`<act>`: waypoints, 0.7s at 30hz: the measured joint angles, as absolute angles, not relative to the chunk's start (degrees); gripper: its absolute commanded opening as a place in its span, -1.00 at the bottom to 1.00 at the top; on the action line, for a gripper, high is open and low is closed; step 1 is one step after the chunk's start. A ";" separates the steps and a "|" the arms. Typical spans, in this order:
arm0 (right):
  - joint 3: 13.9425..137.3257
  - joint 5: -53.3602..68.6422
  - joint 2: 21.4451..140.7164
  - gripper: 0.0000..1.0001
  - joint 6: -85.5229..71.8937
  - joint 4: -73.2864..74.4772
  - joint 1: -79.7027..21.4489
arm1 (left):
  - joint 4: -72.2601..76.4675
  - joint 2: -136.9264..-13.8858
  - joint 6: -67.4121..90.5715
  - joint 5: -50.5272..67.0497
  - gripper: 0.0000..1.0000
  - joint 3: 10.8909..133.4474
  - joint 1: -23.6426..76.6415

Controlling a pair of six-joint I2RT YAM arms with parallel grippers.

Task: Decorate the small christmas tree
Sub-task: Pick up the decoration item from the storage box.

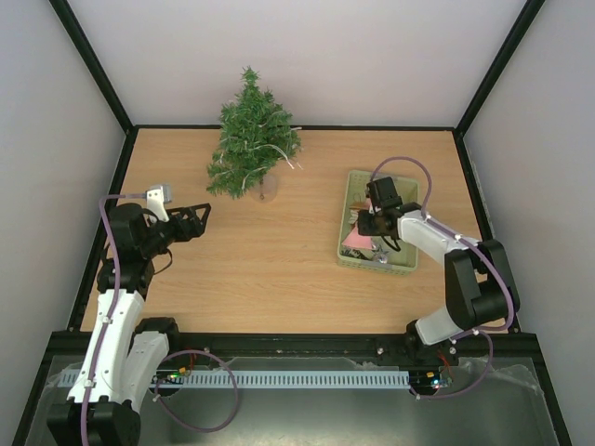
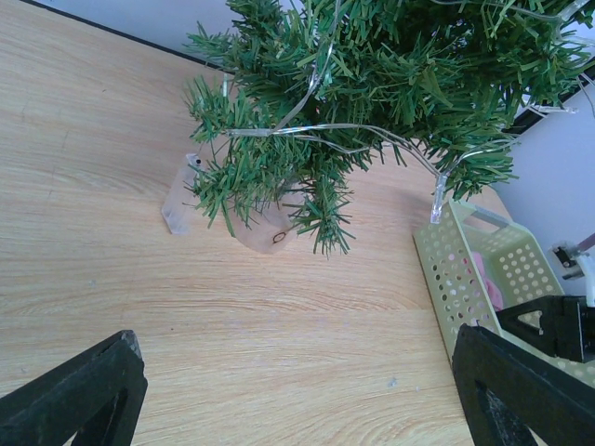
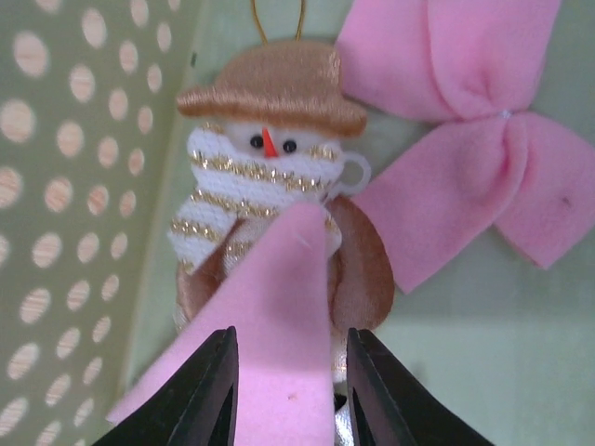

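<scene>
The small christmas tree (image 1: 253, 139) stands at the back of the table, left of centre; a thin light wire (image 2: 353, 130) hangs through its branches (image 2: 372, 93). My left gripper (image 1: 203, 221) hovers open in front of it, to the left, with only bare wood between its fingers (image 2: 296, 372). My right gripper (image 1: 367, 226) is down inside the pale green basket (image 1: 353, 251). Its jaws stand partly open around a pink felt tail (image 3: 270, 307), with a gap on the right side. Behind the tail lie a snowman ornament (image 3: 270, 139) in a tan hat and a pink bow (image 3: 483, 139).
The tree rests on a small pale base (image 2: 265, 228) with a clear plastic piece (image 2: 178, 200) beside it. The perforated basket (image 2: 446, 279) sits right of the tree. A black frame (image 1: 112, 167) borders the table, with white walls behind.
</scene>
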State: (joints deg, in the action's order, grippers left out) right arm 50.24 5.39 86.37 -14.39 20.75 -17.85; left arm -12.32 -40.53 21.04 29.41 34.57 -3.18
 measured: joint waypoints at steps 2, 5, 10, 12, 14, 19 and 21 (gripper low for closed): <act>49.36 5.96 86.46 -0.39 -14.61 20.75 -17.85 | -12.32 -40.53 21.04 29.61 0.83 34.59 -3.16; 49.08 6.68 87.26 -0.36 -15.03 20.62 -17.85 | -12.32 -40.53 21.04 29.63 0.83 34.57 -3.18; 48.07 6.55 88.88 -0.41 -15.46 20.01 -17.85 | -12.32 -40.53 21.04 29.61 0.83 34.57 -3.16; 47.72 6.74 89.78 -0.50 -15.49 19.55 -17.85 | -12.32 -40.53 21.04 29.61 0.83 34.57 -3.18; 47.13 7.14 90.48 -0.65 -15.66 18.63 -17.85 | -12.32 -40.53 21.04 29.58 0.83 34.57 -3.18; 46.74 7.68 90.06 -0.94 -15.97 17.72 -17.85 | -12.32 -40.53 21.02 29.54 0.83 34.57 -3.16; 46.74 7.44 89.19 -0.97 -15.99 17.85 -17.85 | -12.32 -40.53 21.04 29.52 0.83 34.57 -3.18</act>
